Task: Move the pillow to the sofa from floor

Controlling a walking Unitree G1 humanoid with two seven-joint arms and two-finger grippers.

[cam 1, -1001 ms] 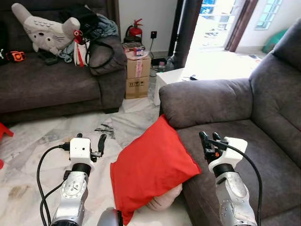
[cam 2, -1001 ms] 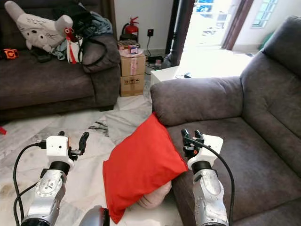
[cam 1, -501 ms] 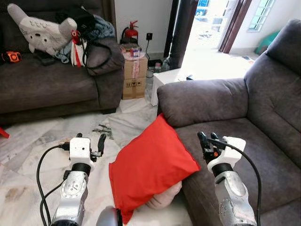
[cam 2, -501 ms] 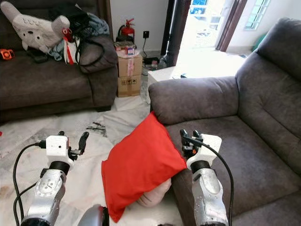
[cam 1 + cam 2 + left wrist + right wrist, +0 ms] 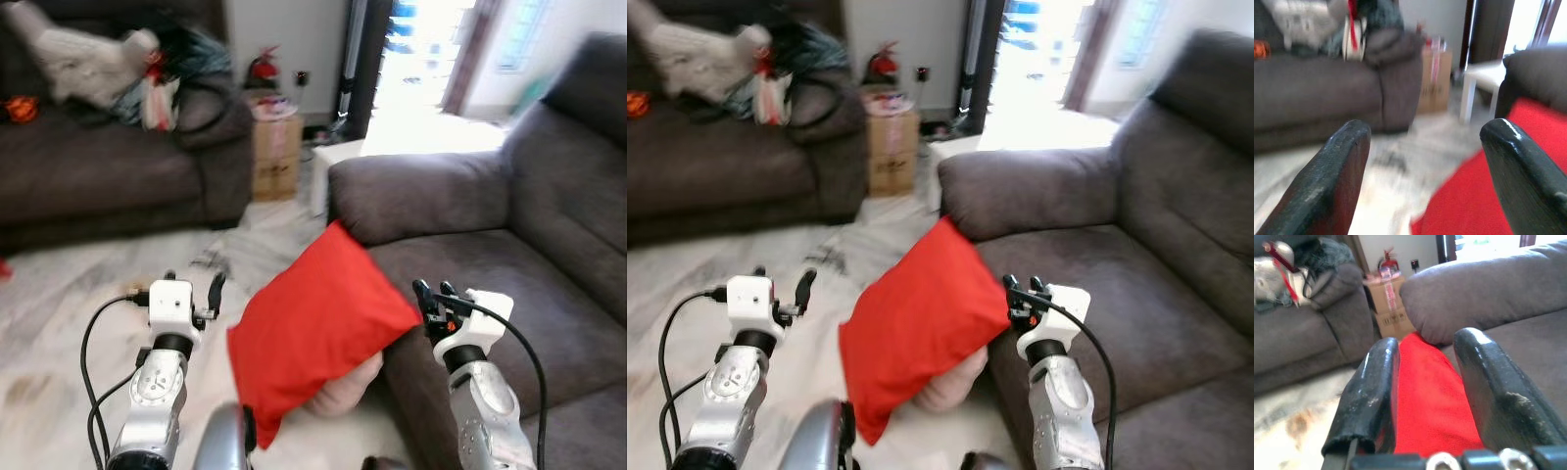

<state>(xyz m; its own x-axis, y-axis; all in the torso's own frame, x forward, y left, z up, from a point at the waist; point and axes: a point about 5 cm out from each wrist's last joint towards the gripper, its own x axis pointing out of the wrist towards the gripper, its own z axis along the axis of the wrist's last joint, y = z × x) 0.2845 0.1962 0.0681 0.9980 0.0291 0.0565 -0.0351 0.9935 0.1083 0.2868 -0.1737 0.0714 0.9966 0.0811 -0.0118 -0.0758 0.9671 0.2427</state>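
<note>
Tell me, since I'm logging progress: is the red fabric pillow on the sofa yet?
Not yet. The red fabric pillow stands tilted, leaning against the grey sofa's front edge.

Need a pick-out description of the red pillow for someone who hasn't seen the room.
Find the grey sofa on the robot's right, then its front edge by the near armrest. The pillow leans there, its lower end toward the floor, between the left hand and right hand. It is bright red, with a pale cushion beneath it.

both arms reach forward, left gripper (image 5: 214, 290) fingers spread wide, right gripper (image 5: 432, 291) fingers parted.
</note>
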